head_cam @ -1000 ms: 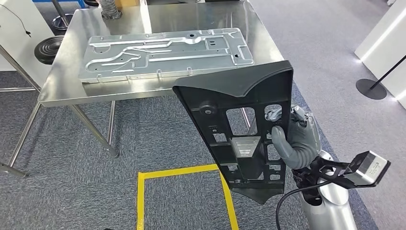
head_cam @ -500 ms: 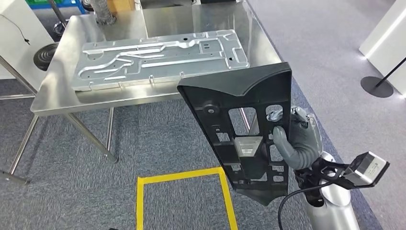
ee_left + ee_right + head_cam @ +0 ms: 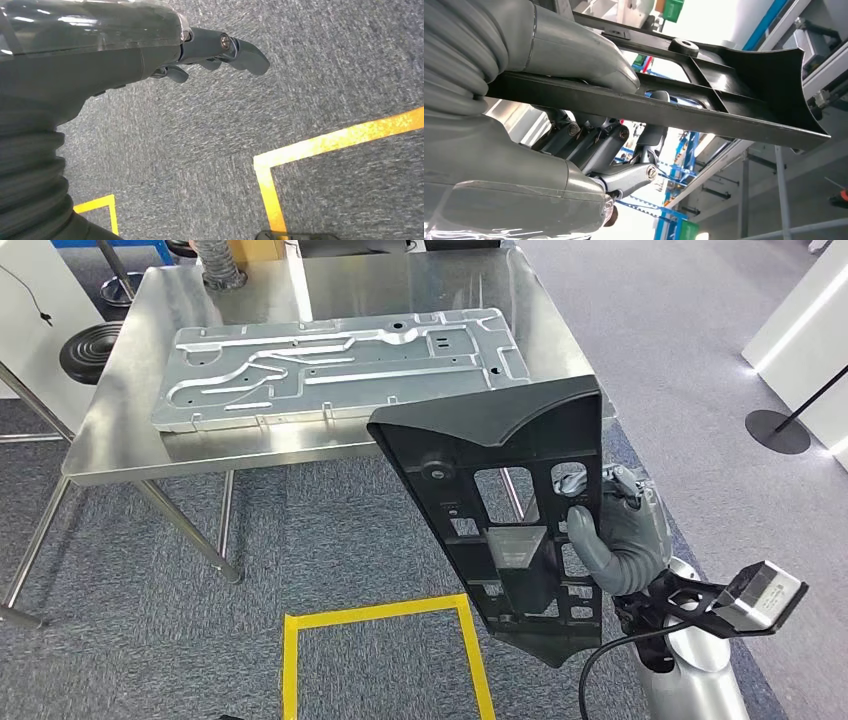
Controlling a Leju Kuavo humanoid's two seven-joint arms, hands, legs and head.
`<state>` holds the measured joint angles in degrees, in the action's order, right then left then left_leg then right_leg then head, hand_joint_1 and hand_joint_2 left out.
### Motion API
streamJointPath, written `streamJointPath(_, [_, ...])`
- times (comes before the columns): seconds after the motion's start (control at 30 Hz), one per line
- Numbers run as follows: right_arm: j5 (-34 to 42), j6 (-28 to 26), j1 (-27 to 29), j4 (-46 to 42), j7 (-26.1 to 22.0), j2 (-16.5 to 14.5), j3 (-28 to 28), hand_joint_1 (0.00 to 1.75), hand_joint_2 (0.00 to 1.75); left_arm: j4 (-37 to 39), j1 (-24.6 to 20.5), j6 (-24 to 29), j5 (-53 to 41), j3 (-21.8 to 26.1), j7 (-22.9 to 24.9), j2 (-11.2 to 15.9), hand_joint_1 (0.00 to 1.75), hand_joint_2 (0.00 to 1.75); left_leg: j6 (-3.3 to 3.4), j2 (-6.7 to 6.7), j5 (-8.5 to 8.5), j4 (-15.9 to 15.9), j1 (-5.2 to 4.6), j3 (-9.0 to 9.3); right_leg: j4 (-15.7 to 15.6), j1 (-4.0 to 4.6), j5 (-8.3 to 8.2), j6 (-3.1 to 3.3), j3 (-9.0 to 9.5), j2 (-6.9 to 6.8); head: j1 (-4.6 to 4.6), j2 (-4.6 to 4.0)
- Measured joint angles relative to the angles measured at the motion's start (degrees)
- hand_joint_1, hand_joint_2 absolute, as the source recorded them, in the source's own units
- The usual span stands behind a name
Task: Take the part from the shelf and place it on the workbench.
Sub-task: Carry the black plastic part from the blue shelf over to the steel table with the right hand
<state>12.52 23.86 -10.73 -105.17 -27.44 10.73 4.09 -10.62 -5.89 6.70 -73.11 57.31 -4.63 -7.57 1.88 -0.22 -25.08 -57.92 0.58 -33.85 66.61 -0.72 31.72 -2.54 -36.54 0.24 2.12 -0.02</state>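
The part is a black plastic panel with cut-outs, held upright and tilted in the air in front of the steel workbench. My right hand grips its right edge, thumb on the near face and fingers behind. In the right wrist view the thumb presses on the panel's edge while the fingers curl under it. My left hand hangs over the carpet with its fingers extended and nothing in it.
A large stamped metal plate covers much of the workbench top. Yellow floor tape marks a square on the grey carpet below the panel. A black stool stands left of the bench, a stanchion base to the right.
The whole view has shifted a little, so the camera moved; the workbench sits slightly differently in the picture. My right hand keeps the same hold on the panel.
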Motion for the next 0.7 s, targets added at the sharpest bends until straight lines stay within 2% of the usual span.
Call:
streamJointPath(0.03, [-0.1,0.0,0.0,0.1,0.0,0.0,0.0,1.75,1.75,0.0,0.0,0.0,0.1,0.0,0.0,0.0,0.0,1.75,0.16,0.01,-0.15,0.0,-0.04,0.08,4.1,-0.04,1.43,-0.12,-2.38,0.0,0.0,0.0])
streamJointPath(0.07, [-0.3,-0.1,0.0,0.3,0.0,0.0,0.0,1.75,1.75,0.0,0.0,0.0,0.1,0.0,0.0,0.0,0.0,1.75,0.21,0.0,-0.33,-0.1,-0.08,0.2,7.0,-0.06,2.0,-0.2,-4.28,-0.01,0.0,0.0])
streamJointPath(0.1, [-0.5,-0.1,0.0,0.5,0.0,0.0,0.0,1.75,1.75,0.0,0.1,0.0,0.2,0.0,0.0,0.0,0.0,1.75,0.21,-0.02,-0.55,-0.1,-0.09,0.42,7.8,-0.06,1.35,-0.21,-5.08,-0.01,0.0,0.0])
streamJointPath(0.13, [-0.9,-0.1,-0.1,0.7,0.0,0.0,0.0,1.75,1.75,0.0,0.2,0.0,0.3,0.0,0.0,0.0,0.0,1.75,0.16,-0.07,-0.82,-0.2,-0.1,0.76,6.0,-0.05,-0.44,-0.13,-4.62,-0.02,0.0,-0.01])
streamJointPath(0.2, [-1.6,-0.1,-0.3,1.0,0.0,0.1,0.0,1.75,1.75,0.0,0.3,0.0,0.4,0.0,0.0,-0.1,0.0,1.75,-0.05,-0.16,-1.46,-0.2,-0.11,1.61,-1.9,0.0,-5.03,0.29,-1.21,-0.05,0.0,-0.01])
streamJointPath(0.23, [-1.8,-0.1,-0.5,1.1,0.0,0.1,0.0,1.75,1.75,0.0,0.3,0.0,0.4,0.0,0.0,-0.1,0.0,1.75,-0.25,-0.19,-1.74,-0.3,-0.2,1.87,-5.4,0.15,-6.47,0.59,0.37,-0.09,0.0,-0.01])
streamJointPath(0.27, [-1.9,-0.1,-0.7,1.2,-0.1,0.2,0.0,1.75,1.75,0.0,0.3,0.0,0.5,0.0,0.0,-0.1,0.0,1.75,-0.48,-0.2,-1.94,-0.3,-0.28,1.97,-7.6,0.31,-7.11,0.88,1.33,-0.09,0.0,-0.01])
streamJointPath(0.3, [-2.1,-0.1,-0.9,1.4,-0.1,0.2,0.0,1.75,1.75,0.0,0.3,0.0,0.5,0.0,0.0,-0.1,0.0,1.75,-0.76,-0.2,-2.09,-0.3,-0.33,1.98,-8.4,0.47,-6.98,1.15,1.63,-0.06,0.01,-0.01])
streamJointPath(0.33, [-2.2,-0.1,-1.1,1.6,-0.2,0.2,0.0,1.75,1.75,0.0,0.4,0.0,0.6,0.0,0.0,-0.2,0.0,1.75,-1.05,-0.19,-2.19,-0.2,-0.39,2.01,-8.6,0.61,-6.87,1.39,1.62,-0.01,0.01,-0.01])
streamJointPath(0.4, [-2.8,0.1,-1.3,1.9,-0.4,0.2,0.0,1.75,1.75,0.0,0.4,0.1,0.8,0.1,-0.1,-0.2,0.0,1.75,-1.68,-0.13,-2.68,-0.3,-0.45,2.19,-9.1,0.27,-6.77,1.92,2.05,0.06,0.02,-0.01])
streamJointPath(0.47, [-3.9,-0.2,-1.5,2.0,-0.8,0.2,0.0,1.75,1.75,0.0,0.4,0.2,0.9,0.1,-0.2,-0.2,0.0,1.75,-2.22,-0.08,-4.67,-3.9,-0.42,0.84,-9.6,-0.11,-6.6,2.5,2.86,-0.1,0.03,0.0])
streamJointPath(0.53, [-5.5,-0.9,-1.7,2.2,-1.1,0.2,0.0,1.75,1.75,0.0,0.5,0.3,0.9,0.2,-0.3,-0.3,0.0,1.75,-2.61,-0.08,-7.89,-11.6,-0.15,-3.04,-9.7,-0.04,-6.18,2.9,3.42,-0.25,0.03,0.0])
streamJointPath(0.57, [-6.3,-1.3,-1.7,2.3,-1.3,0.2,0.0,1.75,1.75,0.0,0.6,0.3,0.9,0.3,-0.3,-0.3,0.0,1.75,-2.77,-0.08,-8.94,-15.1,-0.04,-5.11,-9.6,-0.01,-5.97,2.98,3.62,-0.24,0.02,0.0])
streamJointPath(0.6, [-7.1,-1.8,-1.7,2.4,-1.4,0.2,0.0,1.75,1.75,0.0,0.7,0.3,0.9,0.3,-0.3,-0.3,0.0,1.75,-2.89,-0.08,-8.84,-16.9,0.03,-6.48,-9.6,0.02,-5.73,2.97,3.85,-0.21,0.02,-0.01])
streamJointPath(0.63, [-7.8,-2.2,-1.6,2.4,-1.6,0.2,0.0,1.75,1.75,0.0,0.8,0.3,0.9,0.4,-0.3,-0.2,0.0,1.75,-2.94,-0.07,-7.58,-16.4,0.08,-6.77,-9.6,0.01,-5.47,2.89,4.15,-0.15,0.02,-0.01])
streamJointPath(0.67, [-8.3,-2.6,-1.6,2.5,-1.6,0.2,0.0,1.75,1.75,0.0,0.8,0.3,0.8,0.5,-0.3,-0.2,0.0,1.75,-2.91,-0.05,-5.23,-13.6,0.12,-5.88,-9.5,0.0,-5.15,2.75,4.57,-0.1,0.02,-0.01])
streamJointPath(0.7, [-8.8,-2.9,-1.6,2.4,-1.7,0.2,0.0,1.75,1.75,0.0,0.8,0.3,0.8,0.5,-0.3,-0.2,0.0,1.75,-2.81,-0.03,-2.53,-9.4,0.15,-4.28,-9.5,-0.01,-4.78,2.57,5.04,-0.06,0.02,-0.01])
